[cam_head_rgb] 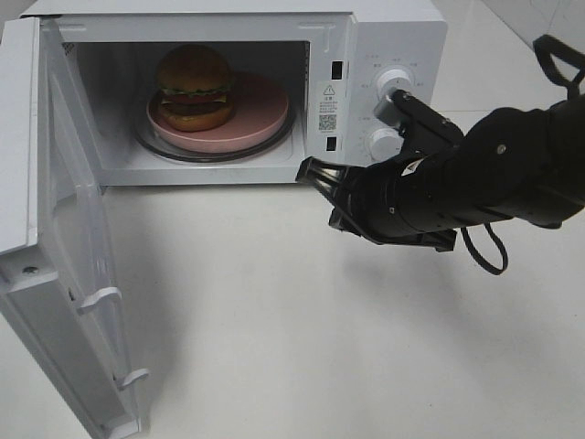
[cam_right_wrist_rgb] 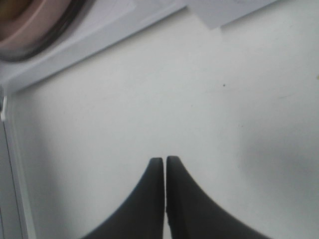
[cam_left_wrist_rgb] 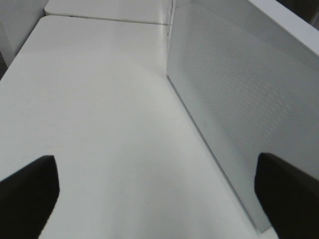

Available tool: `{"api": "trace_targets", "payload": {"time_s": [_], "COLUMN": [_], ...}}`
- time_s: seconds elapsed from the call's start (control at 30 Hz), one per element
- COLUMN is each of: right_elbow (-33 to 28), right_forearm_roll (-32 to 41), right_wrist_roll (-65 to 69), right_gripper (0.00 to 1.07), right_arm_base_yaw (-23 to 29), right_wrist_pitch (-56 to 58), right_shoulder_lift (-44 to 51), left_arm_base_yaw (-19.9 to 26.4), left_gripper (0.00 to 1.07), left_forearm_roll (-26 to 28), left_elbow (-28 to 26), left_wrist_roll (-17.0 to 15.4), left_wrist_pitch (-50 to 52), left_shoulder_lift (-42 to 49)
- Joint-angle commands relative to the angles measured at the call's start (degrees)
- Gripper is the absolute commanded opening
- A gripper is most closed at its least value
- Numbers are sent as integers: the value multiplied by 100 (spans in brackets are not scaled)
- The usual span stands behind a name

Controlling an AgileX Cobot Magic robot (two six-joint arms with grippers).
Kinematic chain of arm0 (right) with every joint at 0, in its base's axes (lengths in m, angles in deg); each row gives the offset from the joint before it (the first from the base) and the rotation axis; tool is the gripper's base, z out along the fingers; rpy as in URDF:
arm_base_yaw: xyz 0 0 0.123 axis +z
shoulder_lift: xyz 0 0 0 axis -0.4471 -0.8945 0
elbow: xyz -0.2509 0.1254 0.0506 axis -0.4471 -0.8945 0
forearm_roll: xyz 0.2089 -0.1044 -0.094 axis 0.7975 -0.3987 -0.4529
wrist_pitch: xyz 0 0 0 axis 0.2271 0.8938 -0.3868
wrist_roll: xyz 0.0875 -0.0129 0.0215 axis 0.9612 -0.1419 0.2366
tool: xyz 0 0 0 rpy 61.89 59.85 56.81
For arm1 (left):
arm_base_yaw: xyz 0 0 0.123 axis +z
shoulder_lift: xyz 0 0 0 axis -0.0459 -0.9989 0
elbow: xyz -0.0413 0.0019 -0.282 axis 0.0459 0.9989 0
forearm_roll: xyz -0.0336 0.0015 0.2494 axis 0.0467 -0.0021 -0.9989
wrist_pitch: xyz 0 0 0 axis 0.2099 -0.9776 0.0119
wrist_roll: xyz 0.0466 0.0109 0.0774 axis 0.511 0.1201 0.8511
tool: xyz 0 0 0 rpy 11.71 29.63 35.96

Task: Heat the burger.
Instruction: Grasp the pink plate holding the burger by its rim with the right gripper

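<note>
OK, burger (cam_head_rgb: 195,87) sits on the pink plate (cam_head_rgb: 260,114) inside the microwave (cam_head_rgb: 393,37), toward the cavity's left, with the door (cam_head_rgb: 55,238) swung wide open. Right gripper (cam_right_wrist_rgb: 165,159) is empty, fingers pressed together, hovering over the white table (cam_head_rgb: 274,320) just in front of the opening's lower right corner, below the knobs (cam_head_rgb: 393,84). Left gripper (cam_left_wrist_rgb: 154,194) is spread wide, holding nothing, beside the door's mesh window.
</note>
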Motion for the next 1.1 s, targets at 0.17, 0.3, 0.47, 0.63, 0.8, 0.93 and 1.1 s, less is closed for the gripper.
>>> {"api": "trace_targets", "payload": {"time_s": [0.17,0.3,0.47,0.63,0.8,0.93,1.1], "right_elbow": [516,865,1226,1839,2149,2424,2647], "right_forearm_roll": [-1295,-2126,-2922,-3718,-3718,-3827,-3873], "right_wrist_roll": [-877,-945,-1364,-2911,-4057,-5844,-7179], "right_gripper": [5,6,6,7,7,7,8], "right_arm_base_yaw": [11,11,11,17,29,29,29], "right_wrist_pitch": [2143,3054,3764,4962,5374,5546,5529], "right_shoulder_lift": [149,149,149,149,149,149,149], "left_arm_base_yaw": [23,23,23,23,23,23,23], "left_gripper": [100,100,100,100,100,100,100], "left_forearm_roll": [46,46,46,46,46,46,46], "left_elbow": [17,17,17,17,17,17,17], "left_wrist_roll": [-17,-17,-17,-17,-17,-17,-17], "left_wrist_pitch": [52,52,52,52,52,52,52], "left_shoulder_lift": [97,97,97,97,97,97,97]}}
